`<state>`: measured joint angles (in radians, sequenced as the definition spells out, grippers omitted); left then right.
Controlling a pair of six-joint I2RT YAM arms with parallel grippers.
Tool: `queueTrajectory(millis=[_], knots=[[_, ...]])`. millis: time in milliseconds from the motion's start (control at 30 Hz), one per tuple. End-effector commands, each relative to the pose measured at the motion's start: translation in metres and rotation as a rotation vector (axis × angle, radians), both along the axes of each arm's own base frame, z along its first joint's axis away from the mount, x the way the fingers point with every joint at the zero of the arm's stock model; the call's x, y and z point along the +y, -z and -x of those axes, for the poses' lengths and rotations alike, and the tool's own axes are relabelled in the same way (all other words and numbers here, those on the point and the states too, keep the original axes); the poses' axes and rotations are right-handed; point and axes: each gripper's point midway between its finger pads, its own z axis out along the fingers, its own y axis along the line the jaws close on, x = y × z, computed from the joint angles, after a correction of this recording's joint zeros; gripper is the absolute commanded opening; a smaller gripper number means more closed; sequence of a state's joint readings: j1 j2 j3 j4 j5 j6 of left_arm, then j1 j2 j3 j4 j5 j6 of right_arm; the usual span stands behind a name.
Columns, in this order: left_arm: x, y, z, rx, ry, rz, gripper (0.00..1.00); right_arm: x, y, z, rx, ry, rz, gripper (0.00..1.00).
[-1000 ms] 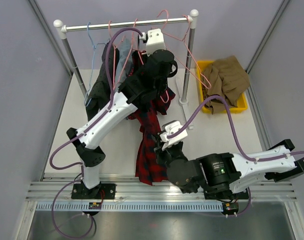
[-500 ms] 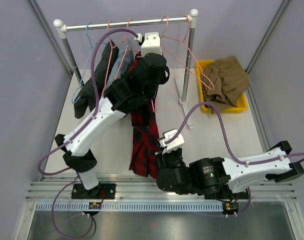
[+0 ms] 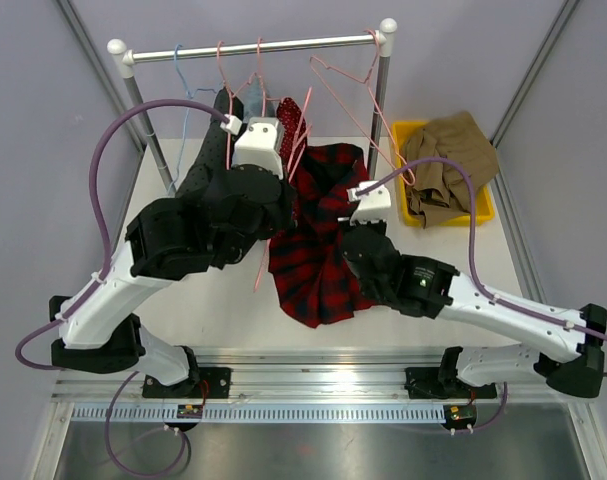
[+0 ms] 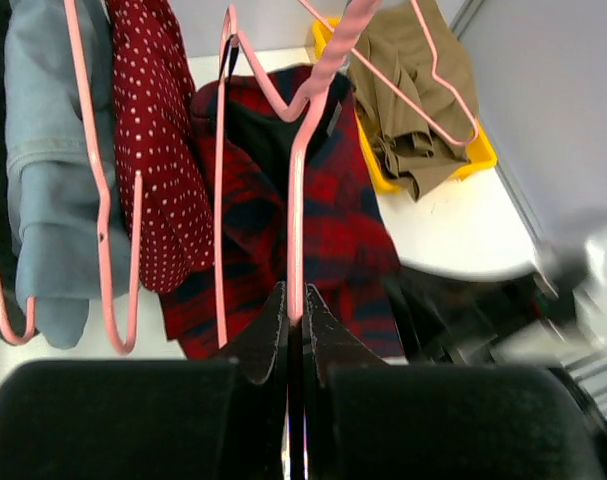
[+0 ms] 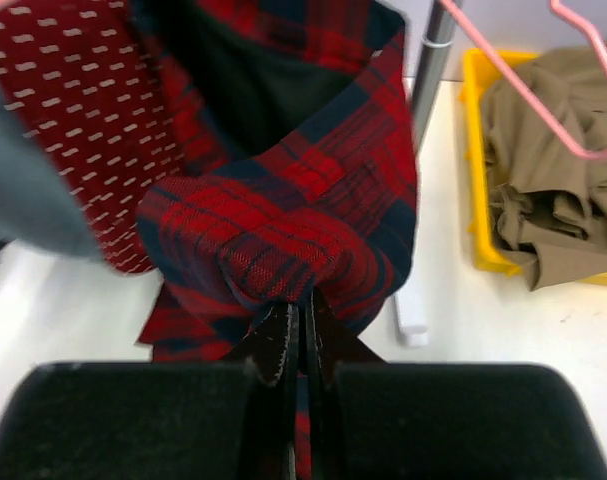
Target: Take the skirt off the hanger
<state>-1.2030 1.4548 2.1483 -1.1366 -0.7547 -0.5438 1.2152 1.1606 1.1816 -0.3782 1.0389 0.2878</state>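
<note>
The skirt (image 3: 313, 270) is red and dark plaid and hangs bunched over the middle of the table. In the left wrist view my left gripper (image 4: 295, 300) is shut on a straight wire of the pink hanger (image 4: 297, 200), with the skirt (image 4: 343, 230) right behind that wire. My right gripper (image 5: 301, 312) is shut on a folded bulge of the skirt (image 5: 283, 235), its fabric puffing out above the fingertips. I cannot tell whether the skirt's waist still hangs on the hanger. From above, both sets of fingers are hidden under the wrists.
The clothes rail (image 3: 253, 47) spans the back, with empty pink hangers (image 3: 348, 75). A black garment (image 3: 198, 175), a denim piece (image 4: 43, 150) and a red dotted cloth (image 4: 148, 130) hang at left. A yellow bin (image 3: 483, 210) with brown cloth (image 3: 448, 155) stands at the back right, beside the rack post (image 3: 375, 130).
My left arm has drawn back from the rail toward the near left, bringing the hanger along. My right gripper has carried the skirt's lower part back toward the rail, so the skirt now bunches.
</note>
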Motion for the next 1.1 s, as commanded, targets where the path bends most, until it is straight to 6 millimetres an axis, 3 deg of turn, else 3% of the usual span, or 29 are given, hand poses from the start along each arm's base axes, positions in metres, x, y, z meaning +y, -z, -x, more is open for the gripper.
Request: queueTrajectory(millis=[0, 167, 300, 367, 467, 533, 767, 900, 1033, 1067], knots=[[0.006, 0.001, 0.014, 0.046, 0.011, 0.037, 0.00, 0.010, -0.016, -0.031, -0.023, -0.010, -0.028, 0.00], [0.002, 0.035, 0.029, 0.168, 0.043, -0.020, 0.00, 0.004, -0.045, -0.060, -0.075, 0.018, -0.048, 0.00], [0.019, 0.080, 0.041, 0.295, -0.015, -0.156, 0.00, -0.009, -0.081, -0.079, -0.124, 0.051, -0.068, 0.00], [0.026, 0.104, 0.049, 0.357, -0.015, -0.231, 0.00, -0.016, -0.089, -0.086, -0.136, 0.061, -0.075, 0.00], [0.019, 0.119, 0.071, 0.438, 0.072, -0.184, 0.00, -0.021, -0.094, -0.094, -0.139, 0.075, -0.071, 0.00], [0.015, 0.112, 0.094, 0.479, 0.175, -0.082, 0.00, -0.021, -0.084, -0.098, -0.124, 0.083, -0.051, 0.00], [0.029, 0.112, 0.129, 0.555, 0.244, -0.004, 0.00, -0.028, -0.046, -0.109, -0.065, 0.115, -0.034, 0.00], [0.038, 0.111, 0.134, 0.563, 0.229, -0.040, 0.00, -0.030, -0.034, -0.112, -0.042, 0.125, -0.035, 0.00], [0.045, 0.091, 0.122, 0.489, 0.185, -0.020, 0.00, -0.031, -0.018, -0.102, 0.018, 0.106, -0.046, 0.00], [0.044, 0.079, 0.117, 0.455, 0.182, 0.012, 0.00, -0.036, -0.013, -0.095, 0.032, 0.100, -0.057, 0.00]])
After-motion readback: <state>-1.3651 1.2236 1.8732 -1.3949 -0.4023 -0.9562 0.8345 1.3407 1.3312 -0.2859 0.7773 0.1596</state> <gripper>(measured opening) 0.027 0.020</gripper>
